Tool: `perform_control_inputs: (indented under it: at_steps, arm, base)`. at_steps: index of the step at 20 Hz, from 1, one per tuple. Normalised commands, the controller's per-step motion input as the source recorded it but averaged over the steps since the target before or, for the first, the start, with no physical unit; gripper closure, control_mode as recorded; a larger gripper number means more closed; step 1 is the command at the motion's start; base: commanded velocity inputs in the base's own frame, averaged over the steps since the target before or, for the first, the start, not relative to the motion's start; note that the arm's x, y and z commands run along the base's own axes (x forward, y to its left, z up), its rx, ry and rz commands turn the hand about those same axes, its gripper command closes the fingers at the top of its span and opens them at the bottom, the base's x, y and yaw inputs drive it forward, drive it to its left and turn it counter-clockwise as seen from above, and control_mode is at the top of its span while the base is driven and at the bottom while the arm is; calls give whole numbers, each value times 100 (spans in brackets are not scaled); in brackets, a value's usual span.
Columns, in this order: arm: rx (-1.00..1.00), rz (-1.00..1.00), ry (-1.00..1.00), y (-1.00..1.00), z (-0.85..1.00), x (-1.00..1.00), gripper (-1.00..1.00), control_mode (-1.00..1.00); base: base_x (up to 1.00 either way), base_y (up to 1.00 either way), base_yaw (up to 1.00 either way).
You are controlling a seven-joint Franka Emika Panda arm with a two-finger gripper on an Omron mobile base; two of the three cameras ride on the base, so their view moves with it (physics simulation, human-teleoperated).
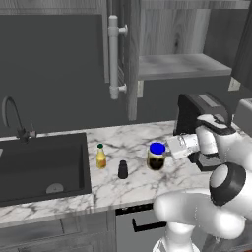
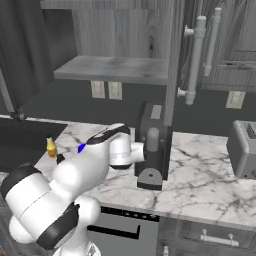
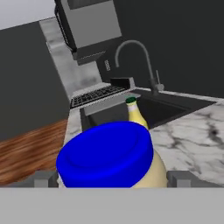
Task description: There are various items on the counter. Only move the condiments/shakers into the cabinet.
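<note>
blue-lidded jar (image 1: pixel 156 156): upright on marble surface (image 1: pixel 133 182), right of black shaker (image 1: pixel 123 170) and yellow bottle (image 1: pixel 101 156) | pincer (image 3: pixel 113 178): jaws wide, either side of jar's lid, jar gripped | cabinet (image 1: pixel 184 66): open above, shelf bare | sink (image 1: pixel 39 167): left
</note>
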Motion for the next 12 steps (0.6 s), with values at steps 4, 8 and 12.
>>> perform_control_inputs:
  at_steps: [4,8,12]
  arm:
    - [0,-20,-1,-16,100,-72,100,-100]
    - [0,-18,-1,-12,100,-71,100,-100]
    - [0,-22,0,-19,100,-78,100,-100]
  base:
    - [0,0,0]
    - [0,0,0]
    - [0,0,0]
